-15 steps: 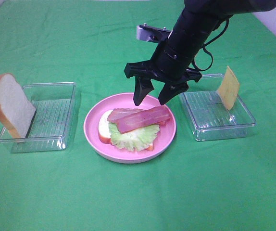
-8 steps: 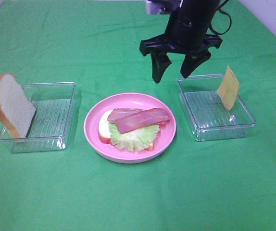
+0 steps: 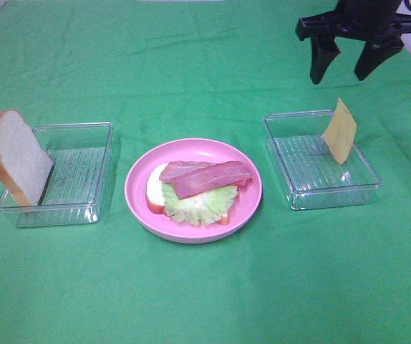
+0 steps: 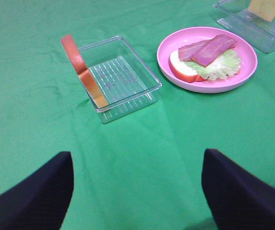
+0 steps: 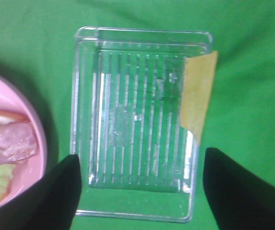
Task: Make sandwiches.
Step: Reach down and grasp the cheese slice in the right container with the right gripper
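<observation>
Yellow cheese square (image 3: 340, 131) in clear tray (image 3: 313, 172)

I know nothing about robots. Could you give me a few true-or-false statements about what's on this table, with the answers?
1. The bacon lies on top of the lettuce on the pink plate. True.
2. The cheese lies on the bacon. False: it stands leaning in the right tray.
3. The right gripper holds something. False: it is open and empty, up above the table beyond the right tray.
4. A bread slice stands tilted at the outer end of the left tray. True.
</observation>
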Robot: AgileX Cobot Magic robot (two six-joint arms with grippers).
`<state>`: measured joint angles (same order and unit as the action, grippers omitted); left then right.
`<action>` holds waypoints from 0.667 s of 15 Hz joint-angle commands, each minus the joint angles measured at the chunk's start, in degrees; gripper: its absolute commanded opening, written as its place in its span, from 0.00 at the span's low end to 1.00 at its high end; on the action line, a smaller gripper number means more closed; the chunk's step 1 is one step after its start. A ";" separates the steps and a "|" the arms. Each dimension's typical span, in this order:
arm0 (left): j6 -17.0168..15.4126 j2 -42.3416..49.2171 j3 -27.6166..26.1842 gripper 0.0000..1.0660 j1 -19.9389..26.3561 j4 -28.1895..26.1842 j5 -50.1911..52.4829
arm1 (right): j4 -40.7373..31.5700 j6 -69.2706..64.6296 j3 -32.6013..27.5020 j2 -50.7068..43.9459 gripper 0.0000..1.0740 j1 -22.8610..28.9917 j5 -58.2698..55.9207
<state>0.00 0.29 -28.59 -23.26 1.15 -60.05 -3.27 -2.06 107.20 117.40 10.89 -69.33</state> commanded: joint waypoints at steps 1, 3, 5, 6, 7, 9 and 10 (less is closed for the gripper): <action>0.00 1.20 0.06 0.67 -0.29 0.34 0.23 | 0.34 -0.11 0.29 -0.46 0.64 -4.58 -0.29; 0.00 1.20 0.06 0.67 -0.29 0.34 0.23 | -0.17 0.11 0.29 -0.46 0.64 -5.10 0.52; 0.00 1.20 0.06 0.67 -0.29 0.34 0.23 | -0.46 1.43 0.29 -0.40 0.64 -4.87 1.60; 0.00 1.20 0.06 0.67 -0.29 0.34 0.23 | -0.92 1.43 0.29 -0.23 0.64 -4.87 2.01; 0.00 1.20 0.06 0.67 -0.29 0.34 0.23 | -0.86 1.60 0.29 0.52 0.64 -4.87 2.12; 0.00 1.20 0.06 0.67 -0.29 0.34 0.23 | -0.92 2.35 0.29 3.09 0.63 -4.87 2.01; 0.00 1.20 0.06 0.67 -0.29 0.34 0.23 | -0.92 2.41 0.29 4.18 0.63 -4.93 2.29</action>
<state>0.00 0.29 -28.59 -23.26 1.15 -60.05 -4.07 -0.34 107.26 121.35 6.02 -67.38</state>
